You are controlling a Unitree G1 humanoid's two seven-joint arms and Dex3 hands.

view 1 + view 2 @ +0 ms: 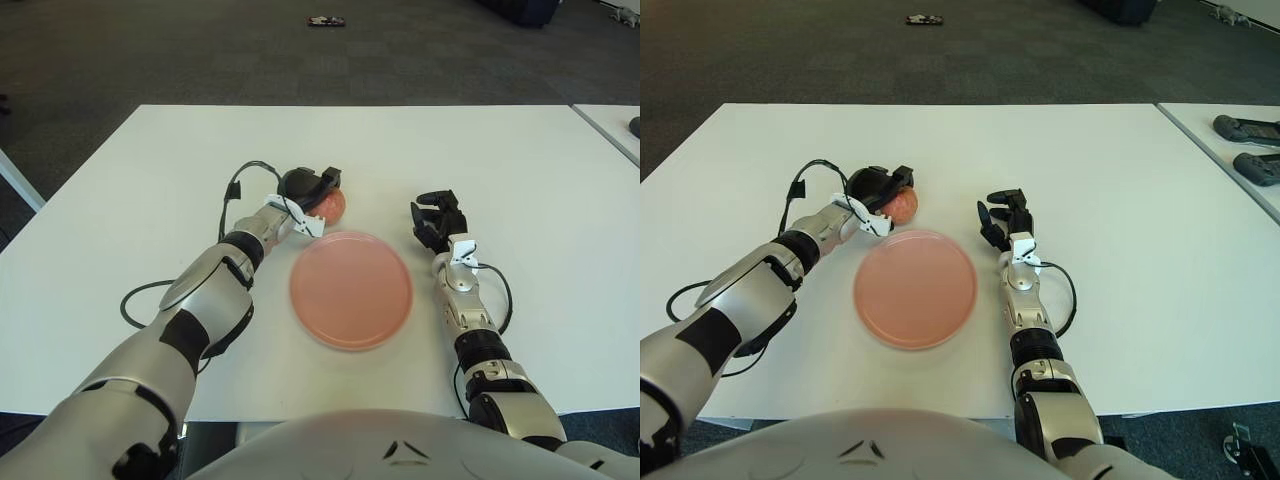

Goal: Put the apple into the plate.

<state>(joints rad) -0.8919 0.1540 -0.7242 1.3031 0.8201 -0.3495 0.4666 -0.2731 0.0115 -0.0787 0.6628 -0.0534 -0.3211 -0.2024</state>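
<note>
The white desk (150, 180) carries a pink plate (351, 289), lying just inward of the left hand (312, 188), so the transfer looks short. That hand is clamped over the apple (334, 205), ready to lift. The right hand (437, 218), fingers curled and empty, shows beside the plate's right rim.
</note>
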